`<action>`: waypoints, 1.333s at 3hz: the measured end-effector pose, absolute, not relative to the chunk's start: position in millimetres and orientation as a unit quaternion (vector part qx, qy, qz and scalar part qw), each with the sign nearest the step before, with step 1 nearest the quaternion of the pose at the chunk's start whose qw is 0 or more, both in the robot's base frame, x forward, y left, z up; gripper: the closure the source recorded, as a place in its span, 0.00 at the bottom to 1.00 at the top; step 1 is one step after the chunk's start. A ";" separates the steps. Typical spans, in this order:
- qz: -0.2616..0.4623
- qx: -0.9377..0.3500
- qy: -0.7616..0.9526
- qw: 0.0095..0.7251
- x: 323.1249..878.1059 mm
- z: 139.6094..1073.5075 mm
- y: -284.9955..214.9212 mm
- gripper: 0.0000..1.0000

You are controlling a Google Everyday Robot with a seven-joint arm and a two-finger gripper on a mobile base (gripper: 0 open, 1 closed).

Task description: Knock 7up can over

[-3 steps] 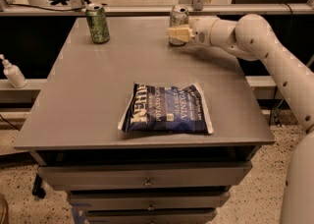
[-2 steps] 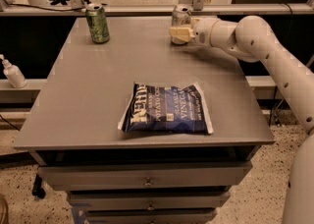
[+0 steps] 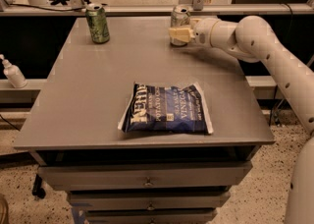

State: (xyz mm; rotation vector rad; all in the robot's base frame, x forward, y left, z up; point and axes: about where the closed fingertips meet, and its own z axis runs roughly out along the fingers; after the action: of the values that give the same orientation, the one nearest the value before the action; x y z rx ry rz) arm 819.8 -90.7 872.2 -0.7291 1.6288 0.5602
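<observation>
The 7up can [image 3: 179,17], silver-grey with a silver top, stands upright near the table's far edge, right of centre. My gripper [image 3: 178,34] reaches in from the right on the white arm [image 3: 255,41]. Its cream-coloured fingers [image 3: 176,32] sit in front of the can's lower half and hide it, at or very close to the can. A darker all-green can [image 3: 97,23] stands upright at the far left of the table.
A blue potato chip bag [image 3: 167,109] lies flat on the grey table [image 3: 88,95], near the front. A white pump bottle [image 3: 13,72] stands on a lower shelf at the left. Drawers sit under the tabletop. A metal rail runs behind the table.
My gripper has stayed in place at the 7up can and closed. The can still stands upright.
</observation>
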 end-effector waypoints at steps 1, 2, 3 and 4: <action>0.225 -0.349 0.699 0.582 816.9 882.2 -91.3 1.00; 0.176 -0.432 0.684 0.561 809.3 912.0 -94.6 1.00; 0.133 -0.511 0.664 0.529 799.0 932.0 -97.4 1.00; 0.091 -0.593 0.640 0.480 786.1 938.3 -93.3 1.00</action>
State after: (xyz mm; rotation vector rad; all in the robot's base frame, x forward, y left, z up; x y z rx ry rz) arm 786.1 -93.3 938.3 -1.4475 1.5624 0.2212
